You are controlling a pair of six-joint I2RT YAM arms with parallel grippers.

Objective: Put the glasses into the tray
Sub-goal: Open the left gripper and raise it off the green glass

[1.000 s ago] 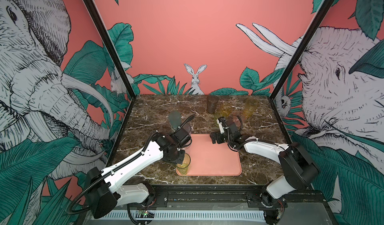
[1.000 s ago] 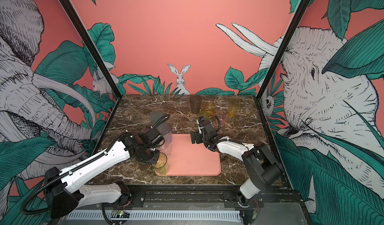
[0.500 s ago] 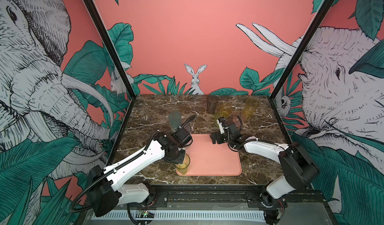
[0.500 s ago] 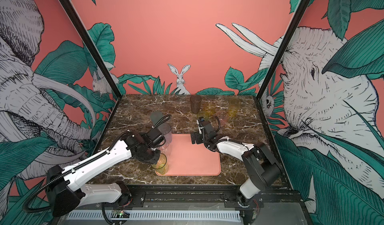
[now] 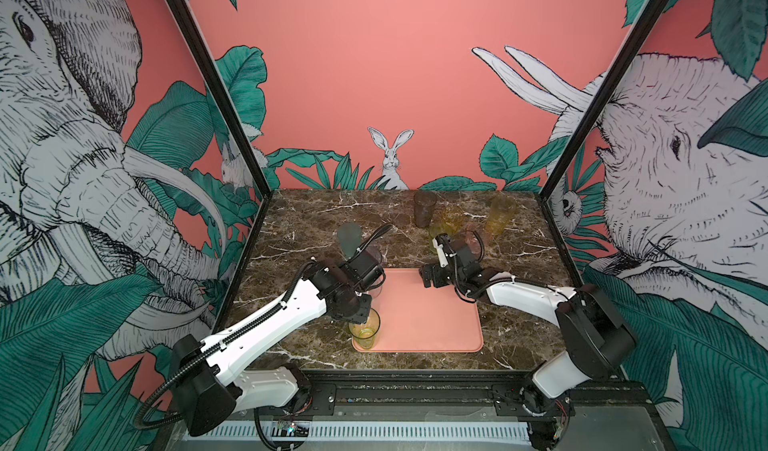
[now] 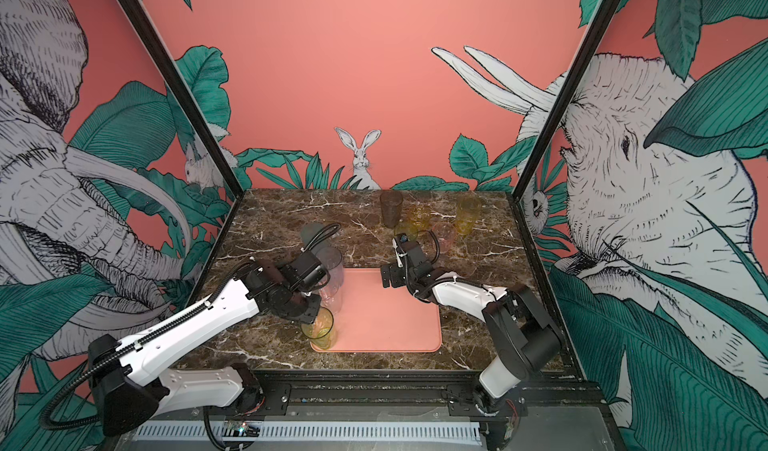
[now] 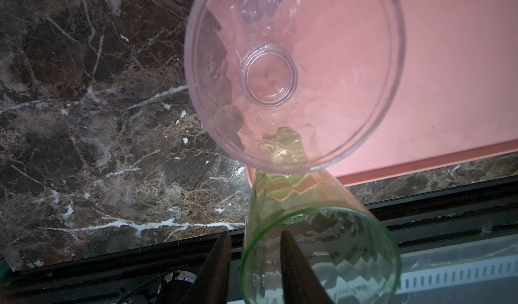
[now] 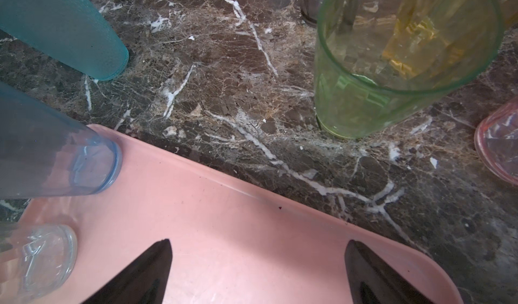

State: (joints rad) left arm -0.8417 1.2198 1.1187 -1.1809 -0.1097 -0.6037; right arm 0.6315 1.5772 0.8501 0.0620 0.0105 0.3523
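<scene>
Tray (image 5: 432,316): salmon-pink, on the bench (image 5: 299,228) towards its near edge; three glasses stand along its left side: yellow-green tumbler (image 5: 365,330) at the near corner, clear tumbler (image 7: 294,72) mid-side, grey-violet tumbler (image 8: 56,159) at the far corner; frosted blue-grey tumbler (image 5: 348,237) and smoky brown tumbler (image 5: 424,207) stand on the bench behind.

Left hand (image 7: 253,234): narrowly apart, straddling the yellow-green tumbler's rim, not pinching it; right hand (image 8: 258,241): wide apart, empty, above the tray's far edge.

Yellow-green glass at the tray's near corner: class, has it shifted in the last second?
No. The yellow-green glass stands at the same near-left corner of the tray.
</scene>
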